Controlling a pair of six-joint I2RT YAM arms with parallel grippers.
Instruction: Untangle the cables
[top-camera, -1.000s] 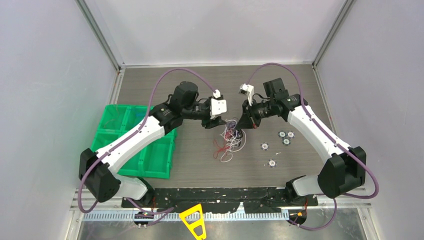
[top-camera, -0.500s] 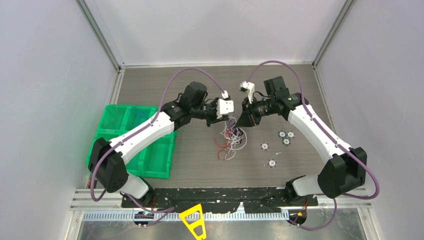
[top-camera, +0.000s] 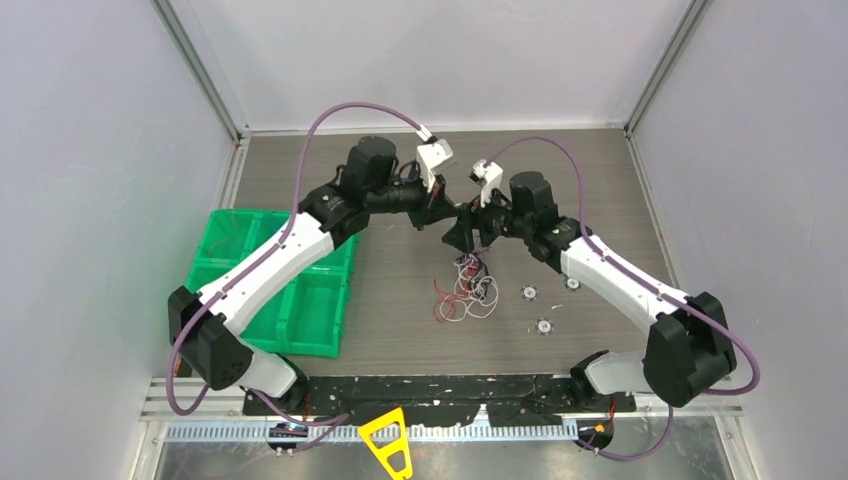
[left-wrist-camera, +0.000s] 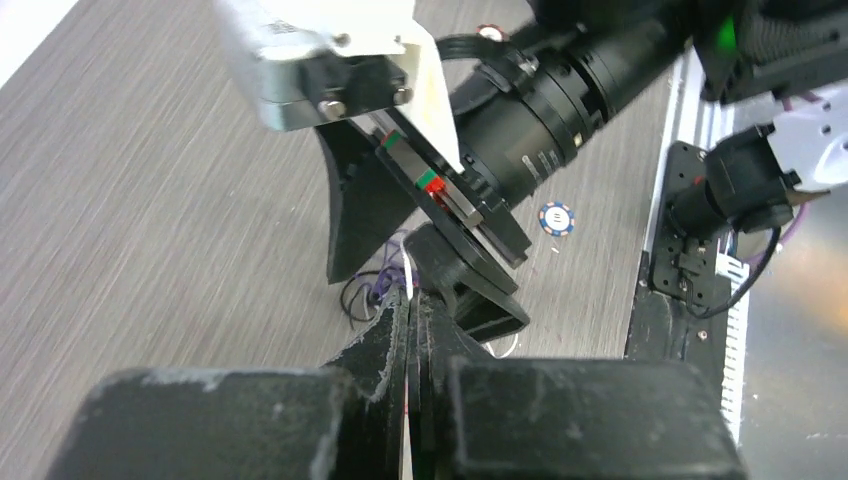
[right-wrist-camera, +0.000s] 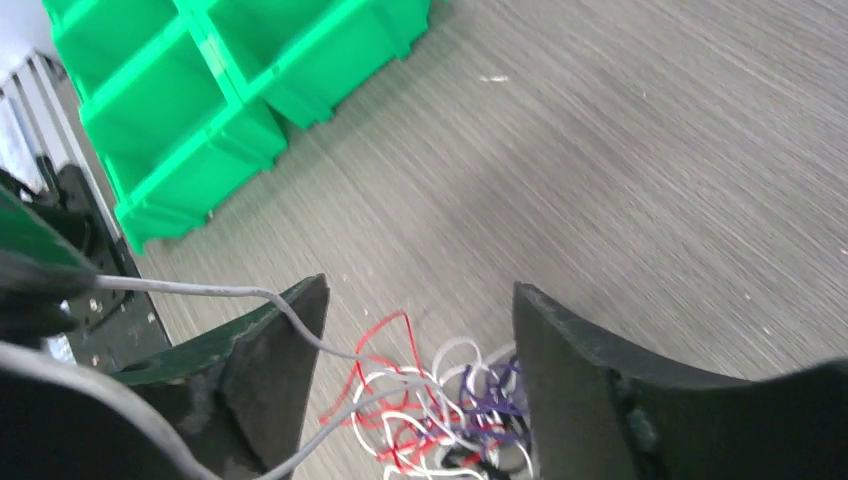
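Note:
The cables (top-camera: 466, 291) lie as a loose tangle of white, red, purple and black wires on the table's middle. My left gripper (top-camera: 446, 217) hangs just behind the tangle, shut (left-wrist-camera: 412, 296) on a white cable that runs between its fingertips. That white strand (right-wrist-camera: 190, 288) runs slack from the left down into the bundle (right-wrist-camera: 452, 412). My right gripper (top-camera: 466, 238) faces the left one closely and stands open (right-wrist-camera: 418, 300) above the tangle, nothing gripped in its fingers. In the left wrist view the right gripper's black fingers (left-wrist-camera: 352, 205) hide most of the purple and black loops (left-wrist-camera: 366, 287).
A green compartment bin (top-camera: 300, 300) sits at the left; it shows at upper left (right-wrist-camera: 200, 90) in the right wrist view. Three small round discs (top-camera: 528, 292) (top-camera: 543, 326) (top-camera: 572, 283) lie right of the tangle, one also in the left wrist view (left-wrist-camera: 556, 218).
My left gripper closed on a white strand and drew back toward the rear. My right gripper opened, let the bundle go and swung left; the tangle sank lower and spread on the table.

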